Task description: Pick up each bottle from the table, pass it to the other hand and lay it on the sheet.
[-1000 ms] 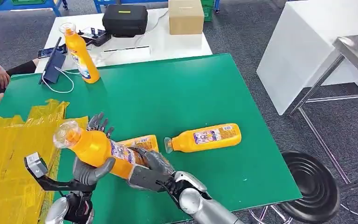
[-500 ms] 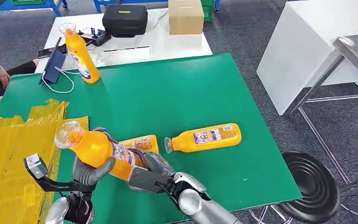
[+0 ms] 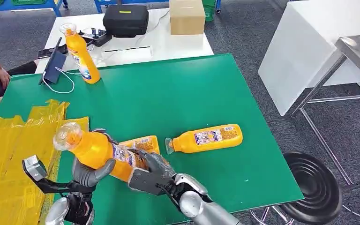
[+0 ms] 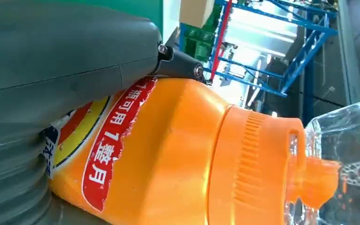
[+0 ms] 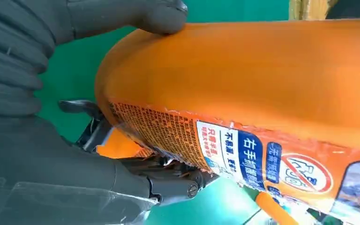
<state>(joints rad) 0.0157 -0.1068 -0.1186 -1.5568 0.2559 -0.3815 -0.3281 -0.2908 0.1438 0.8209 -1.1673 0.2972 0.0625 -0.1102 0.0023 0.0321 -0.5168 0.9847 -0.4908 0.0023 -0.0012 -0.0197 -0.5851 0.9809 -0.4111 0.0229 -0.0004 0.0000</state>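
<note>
Both hands grip one orange bottle (image 3: 98,151) above the green table (image 3: 178,98): left hand (image 3: 90,169) at its neck end, right hand (image 3: 151,176) at its base.

A green desk (image 3: 178,89) carries a yellow sheet (image 3: 9,154) at lower left, two lying bottles (image 3: 206,137) at centre and an upright bottle (image 3: 81,54) at upper left.

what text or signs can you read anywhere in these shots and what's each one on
"可用1整月", white on a red band: held bottle, left wrist view.
"右手抓" in white on blue, last character unclear: same bottle's label, right wrist view.
Red crossed-circle prohibition sign: same label.
Fine orange print beside it: too small to read.
Labels on the lying bottle and the standing bottle: too small to read.
</note>
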